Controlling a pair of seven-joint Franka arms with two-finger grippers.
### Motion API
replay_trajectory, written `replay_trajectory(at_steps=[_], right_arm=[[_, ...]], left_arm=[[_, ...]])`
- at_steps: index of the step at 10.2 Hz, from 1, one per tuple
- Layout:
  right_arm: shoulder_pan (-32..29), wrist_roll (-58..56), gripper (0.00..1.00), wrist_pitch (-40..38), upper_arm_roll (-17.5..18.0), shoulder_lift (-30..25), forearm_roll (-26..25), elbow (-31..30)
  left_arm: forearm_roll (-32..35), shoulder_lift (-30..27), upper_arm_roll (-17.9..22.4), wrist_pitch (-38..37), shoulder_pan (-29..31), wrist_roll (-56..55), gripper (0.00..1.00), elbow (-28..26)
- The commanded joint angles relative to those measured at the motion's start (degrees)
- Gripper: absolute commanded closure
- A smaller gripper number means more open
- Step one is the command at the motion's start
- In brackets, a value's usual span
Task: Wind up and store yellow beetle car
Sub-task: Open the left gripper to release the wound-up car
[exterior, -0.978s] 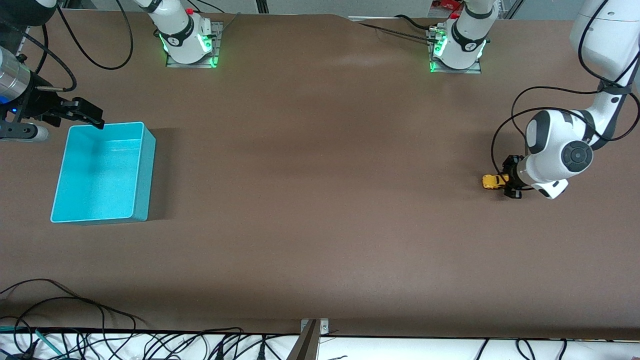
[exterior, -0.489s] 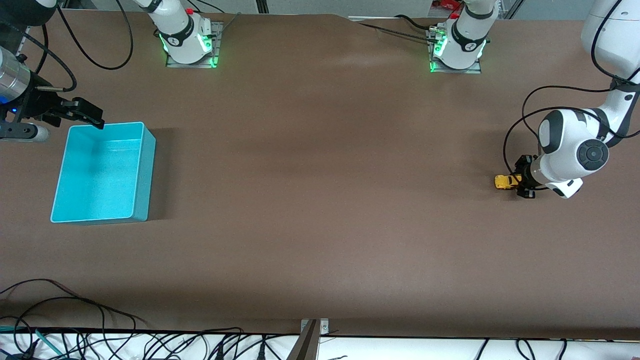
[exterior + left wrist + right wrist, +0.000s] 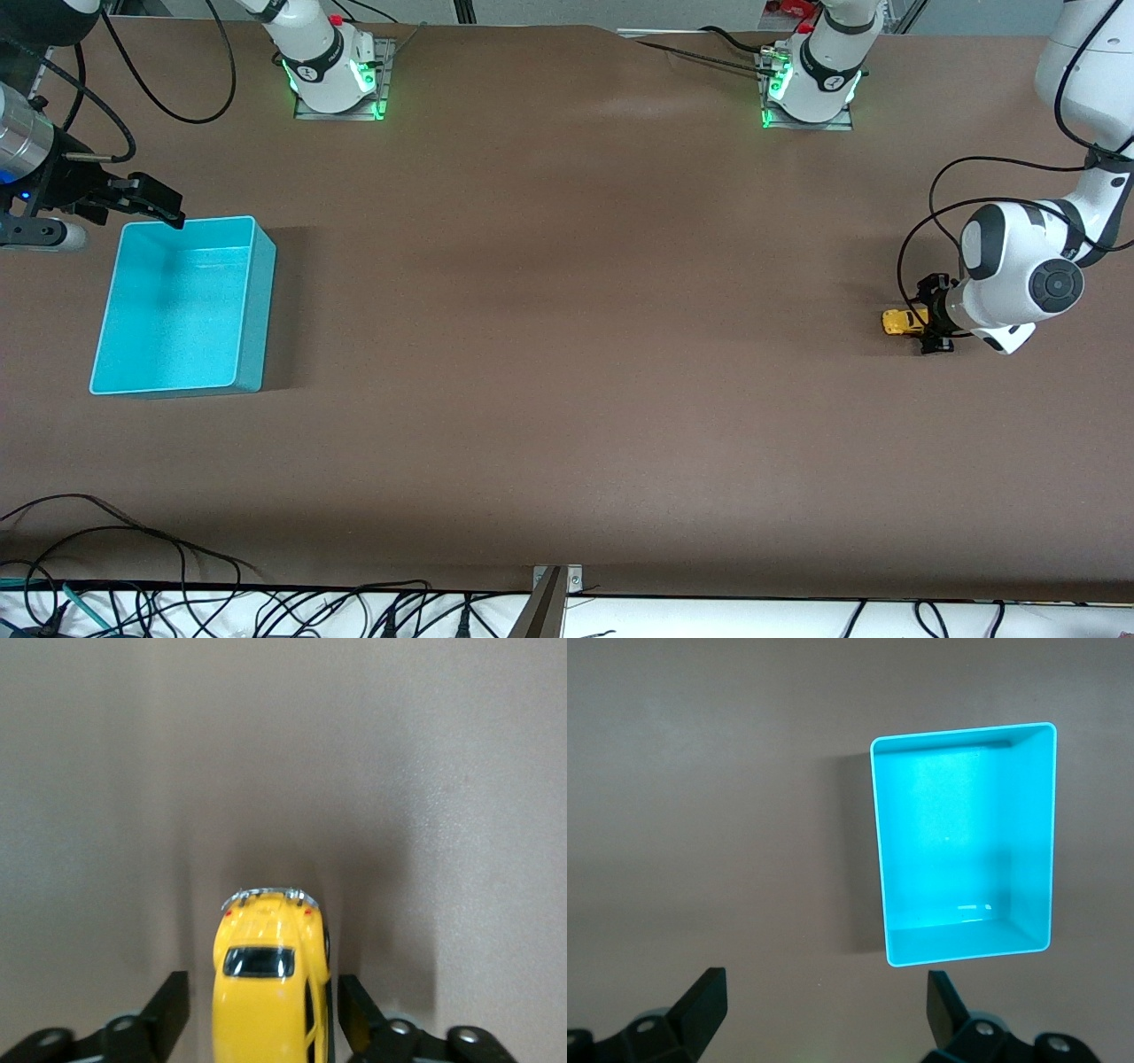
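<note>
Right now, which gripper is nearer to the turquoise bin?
Right. The right gripper hangs open by the turquoise bin's corner nearest the robots' bases. The left gripper sits at its own end of the table, fingers astride the yellow beetle car.

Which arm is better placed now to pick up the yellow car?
The left. Its gripper is open around the yellow beetle car on the table. The right gripper, also open, waits by the turquoise bin.
</note>
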Motion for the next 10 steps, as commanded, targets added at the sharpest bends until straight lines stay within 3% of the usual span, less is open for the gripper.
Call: replay_trajectory(at_steps=[1,5,10], right_arm=[[-0.18,-0.34,0.00,-0.19,0.02,-0.55,0.91,0.27],[-0.18,-0.34,0.00,-0.19,0.02,-0.55,0.91,0.27],[-0.18,-0.43,0.00,-0.19,0.02,-0.55,0.91,0.27]], left_arm=[[1.48,0.71,-0.24,-1.97,0.20,-0.06,0.00,2.09],[1.48,-1.74,-1.98,-3.98,-0.06,0.63,0.00,2.09],[1.40,-8.50,-8.41,-10.91,0.29,22.63,0.06,2.18]])
